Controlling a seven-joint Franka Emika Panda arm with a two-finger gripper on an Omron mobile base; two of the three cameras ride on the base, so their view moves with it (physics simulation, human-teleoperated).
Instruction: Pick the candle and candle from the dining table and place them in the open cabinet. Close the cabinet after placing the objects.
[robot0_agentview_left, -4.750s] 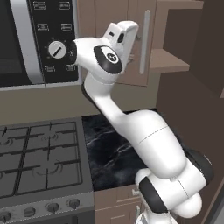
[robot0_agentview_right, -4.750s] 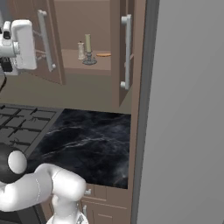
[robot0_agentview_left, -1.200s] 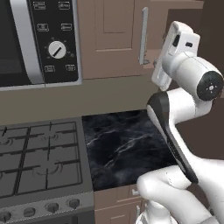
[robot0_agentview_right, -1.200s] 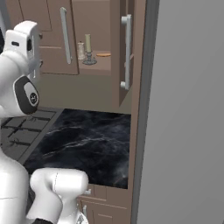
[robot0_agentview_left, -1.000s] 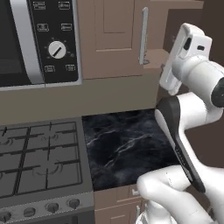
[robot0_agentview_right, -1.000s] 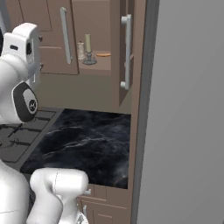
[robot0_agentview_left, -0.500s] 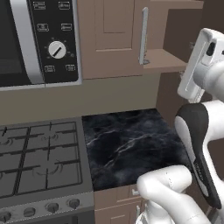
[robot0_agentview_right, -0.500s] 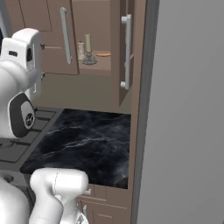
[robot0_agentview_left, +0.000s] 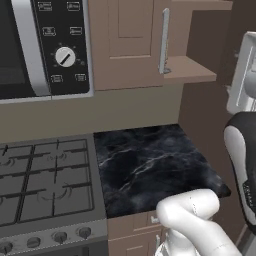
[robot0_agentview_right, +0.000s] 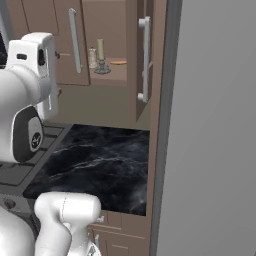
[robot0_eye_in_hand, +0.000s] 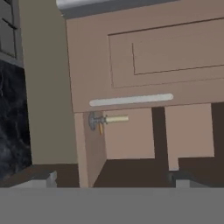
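Observation:
Both candles stand on the shelf of the open cabinet (robot0_agentview_right: 117, 70). The slim candle on its grey dish (robot0_agentview_right: 101, 56) has the short stub candle (robot0_agentview_right: 92, 58) just to its left. The hand view is rolled, so the slim candle (robot0_eye_in_hand: 109, 119) looks sideways inside the cabinet opening (robot0_eye_in_hand: 131, 144). My gripper (robot0_eye_in_hand: 111, 180) is open and empty, facing that opening from a distance. The hand's white body (robot0_agentview_right: 32, 65) hangs left of the cabinet, and sits at the right edge (robot0_agentview_left: 245, 75) of the left base view. The black marble countertop (robot0_agentview_left: 150, 165) lies below.
The cabinet's right door (robot0_agentview_right: 145, 60) stands open, edge-on, with a silver bar handle. The left door (robot0_agentview_left: 132, 42) is closed. A microwave (robot0_agentview_left: 45, 45) hangs at left above a gas stove (robot0_agentview_left: 45, 180). A tall grey panel (robot0_agentview_right: 210, 130) walls off the right side.
The arm has swung to the right, carrying the hand from the middle of the left base view to its right edge. The gripper stayed open and the candles did not move.

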